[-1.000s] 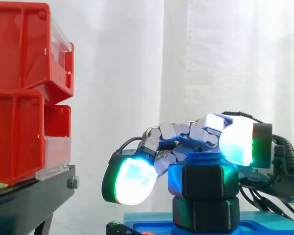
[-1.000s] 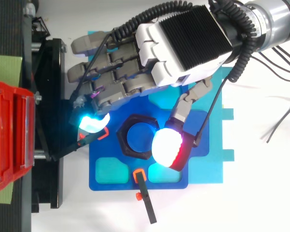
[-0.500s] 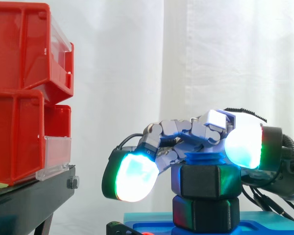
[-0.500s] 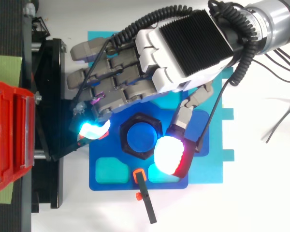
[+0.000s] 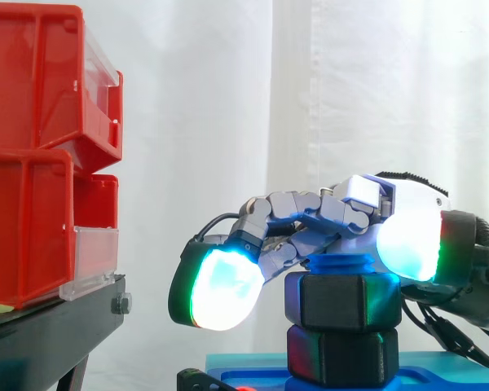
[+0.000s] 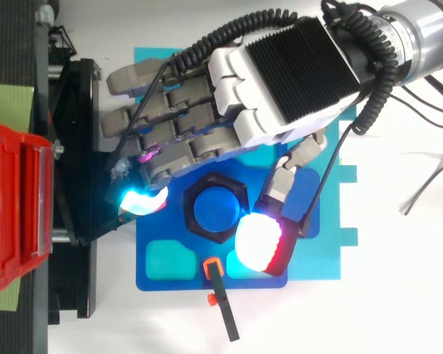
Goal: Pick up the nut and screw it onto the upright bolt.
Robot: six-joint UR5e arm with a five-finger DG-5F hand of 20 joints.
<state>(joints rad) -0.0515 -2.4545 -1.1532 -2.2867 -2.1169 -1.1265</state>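
1. Hand (image 6: 280, 81), white and grey with a black ribbed back plate: enters from the upper right in the top view and arches over the fixture. In the side view (image 5: 326, 220) it comes in from the right and sits just above the bolt top.
2. Grip: cannot tell from either view whether the hand has hold of the nut or merely covers it.
3. Black hexagonal nut (image 5: 342, 300): sits on the upright blue bolt (image 6: 215, 210), level, not tilted. The rounded bolt top pokes out above the nut in the side view and shows as a blue disc in the nut's centre from above.
4. Second black hexagonal block (image 5: 342, 357): directly under the nut, about the same width, with only a thin seam between them.
5. That stack stands on a dark blue base plate (image 6: 170, 284). The plate lies on a larger turquoise sheet (image 6: 328, 254) on the white table (image 6: 384, 310).
6. Base plate has lighter turquoise pockets (image 6: 166, 259) near the bolt.
7. Thin black rod with an orange clip (image 6: 225, 310): lies across the plate's lower edge in the top view, near the nut but apart from it.
8. Red plastic bins (image 5: 33, 163): stacked on a black stand (image 5: 57, 322) to the left, well apart from the nut, with a white curtain (image 5: 228, 98) behind.
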